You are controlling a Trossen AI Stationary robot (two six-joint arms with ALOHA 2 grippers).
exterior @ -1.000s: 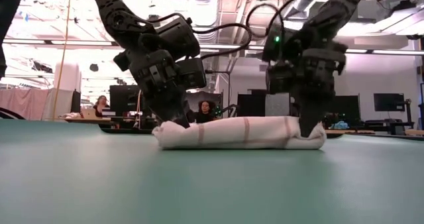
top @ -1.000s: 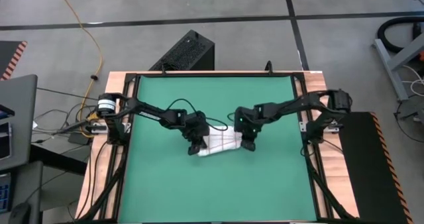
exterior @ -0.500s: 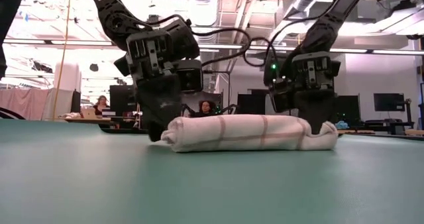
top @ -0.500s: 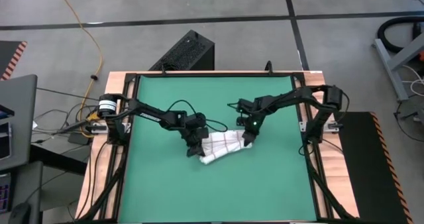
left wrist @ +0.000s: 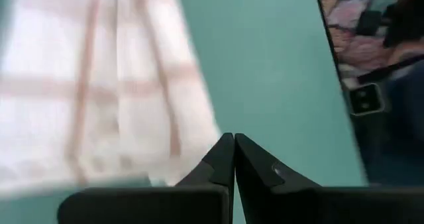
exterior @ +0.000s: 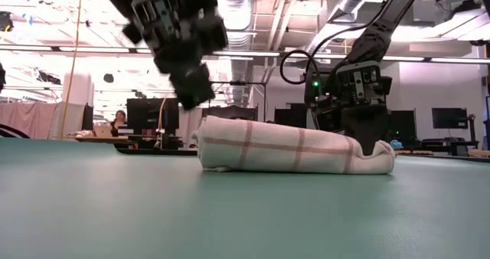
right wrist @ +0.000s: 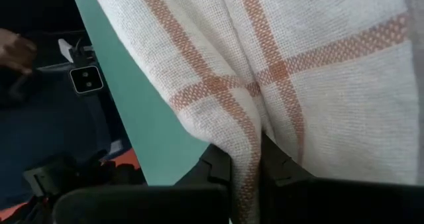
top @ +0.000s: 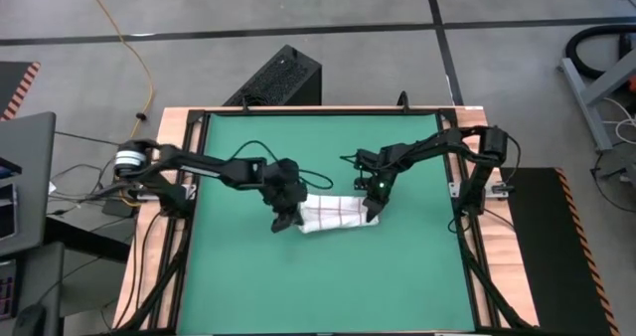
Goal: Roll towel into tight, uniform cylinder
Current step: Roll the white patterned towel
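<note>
Towel rolled near the middle of the mat; the right end is pinched, the left end is free.

The towel (top: 332,216) lies as a short, thick roll on the green mat (top: 328,286), so the rolling looks largely done and the work now seems to be tightening and evening the ends. In the low view its left end sits fuller than its right, which tapers to a loose flap, so the next move probably calls for tucking that end without unwinding the layers. The right gripper (right wrist: 246,159) is clamped on a fold of cloth at that end. The left gripper (left wrist: 234,159), fingers pressed together and holding nothing, hangs just above and beside the roll's left end.
</note>
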